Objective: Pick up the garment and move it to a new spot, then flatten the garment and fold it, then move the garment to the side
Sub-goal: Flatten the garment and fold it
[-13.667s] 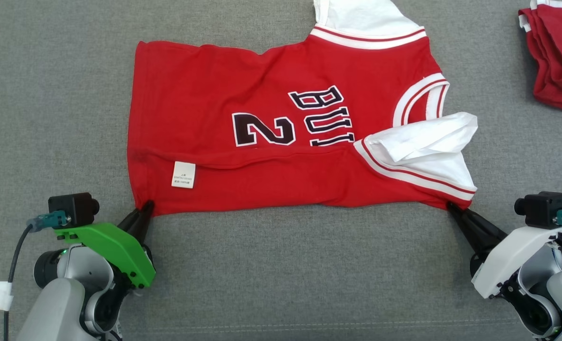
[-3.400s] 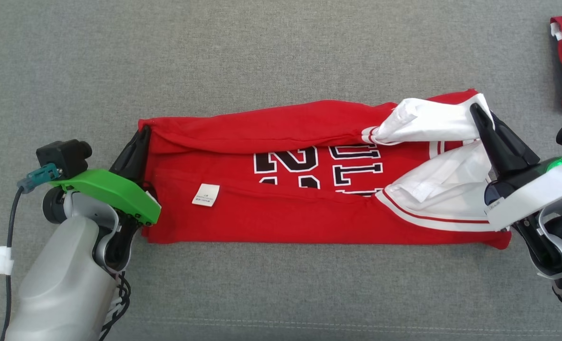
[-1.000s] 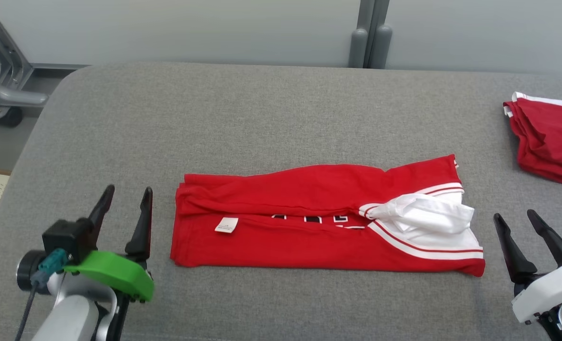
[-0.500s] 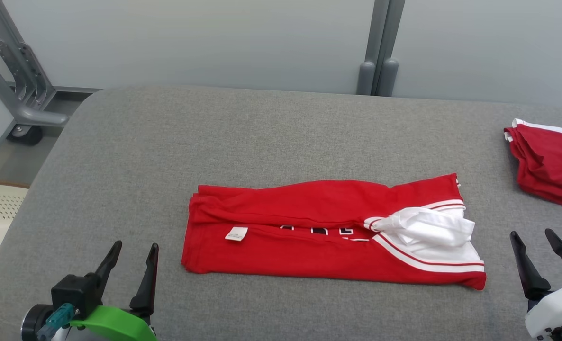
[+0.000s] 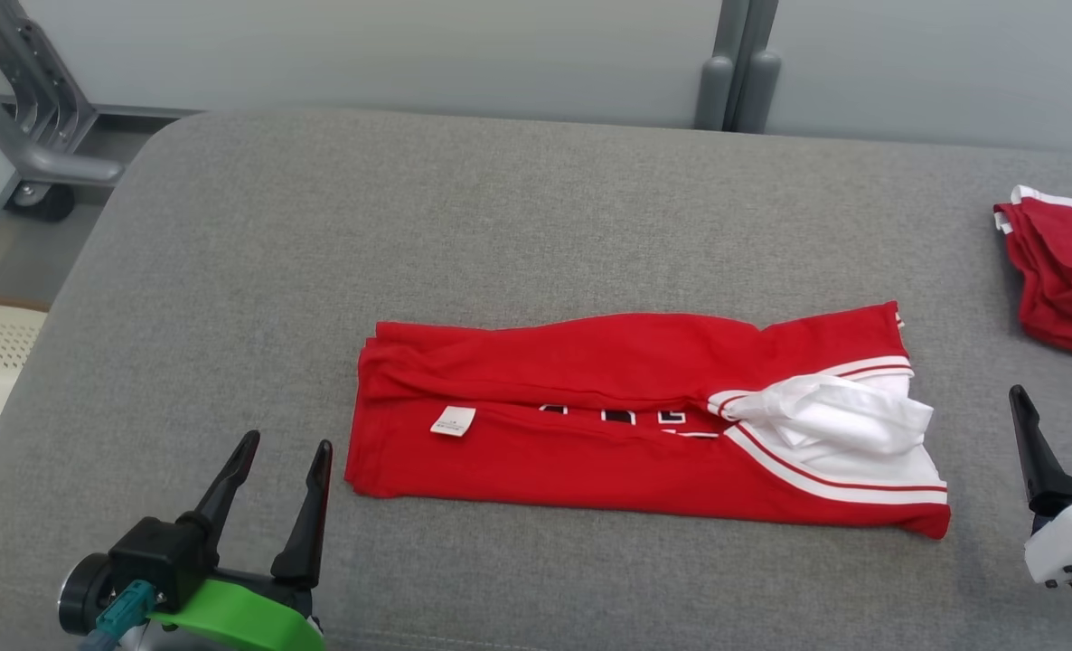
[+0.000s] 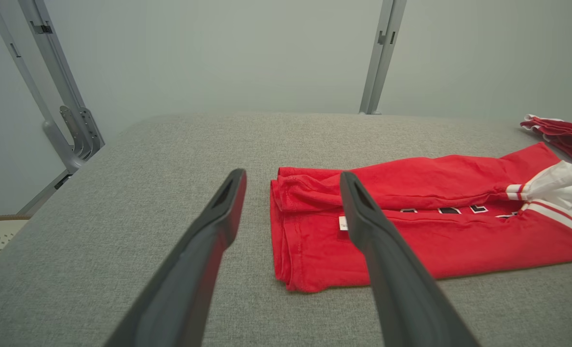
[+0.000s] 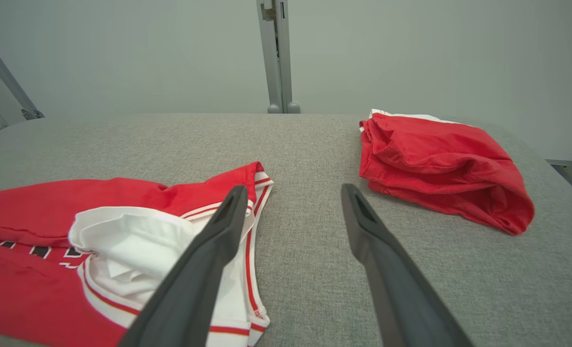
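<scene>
Both claws off the garment, long fold laid down.
The left claw and right claw stand spread and empty, having let go of the garment's ends and drawn back toward the robot. Each sits low at a near corner, fingers pointing up and away, clear of the cloth. Between them the garment lies on the grey table as a narrow band, its white sleeve bunched at the right end. The lengthwise fold looks finished; a crosswise fold and the shift aside, perhaps toward the red pile, remain.
</scene>
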Controlling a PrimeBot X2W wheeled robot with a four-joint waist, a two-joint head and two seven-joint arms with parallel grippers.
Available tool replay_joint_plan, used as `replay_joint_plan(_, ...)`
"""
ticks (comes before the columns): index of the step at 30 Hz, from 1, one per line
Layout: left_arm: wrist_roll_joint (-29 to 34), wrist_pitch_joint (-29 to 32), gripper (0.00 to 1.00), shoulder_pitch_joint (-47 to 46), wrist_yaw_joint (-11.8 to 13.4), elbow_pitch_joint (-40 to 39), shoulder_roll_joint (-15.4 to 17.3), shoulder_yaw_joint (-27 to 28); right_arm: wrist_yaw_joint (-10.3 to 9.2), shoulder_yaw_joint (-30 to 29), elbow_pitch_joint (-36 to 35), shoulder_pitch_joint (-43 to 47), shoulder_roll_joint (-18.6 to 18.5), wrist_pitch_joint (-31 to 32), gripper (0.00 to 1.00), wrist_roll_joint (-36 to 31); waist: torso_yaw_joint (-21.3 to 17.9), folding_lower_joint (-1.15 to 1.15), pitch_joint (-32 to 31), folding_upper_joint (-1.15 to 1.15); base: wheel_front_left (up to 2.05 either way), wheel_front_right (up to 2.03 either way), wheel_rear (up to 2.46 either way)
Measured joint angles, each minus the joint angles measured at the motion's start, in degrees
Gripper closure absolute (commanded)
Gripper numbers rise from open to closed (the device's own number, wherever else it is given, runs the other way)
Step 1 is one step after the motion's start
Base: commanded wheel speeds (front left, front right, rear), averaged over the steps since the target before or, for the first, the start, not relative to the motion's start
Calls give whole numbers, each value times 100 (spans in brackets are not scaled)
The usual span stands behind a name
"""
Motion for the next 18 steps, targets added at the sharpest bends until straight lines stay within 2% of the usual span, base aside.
replay_joint_plan(5, 70, 1, 0, -9, 1, -214, -29, -56, -2, -2, 392, -348, 76, 187, 0, 109, 147, 0, 224, 0, 0, 0, 0)
replay_joint_plan(13, 172, 1, 0, -30, 3, -389, -35, -44, 5, 190, 880, -903, 443, 358, 0, 187, 456, 1, 573, 0, 0, 0, 0)
replay_joint_plan(18, 172, 2, 0, -60, 47, -482, -36, 21, 64, 260, 1230, -1112, 515, 448, 0, 187, 602, 0, 797, 0, 0, 0, 0)
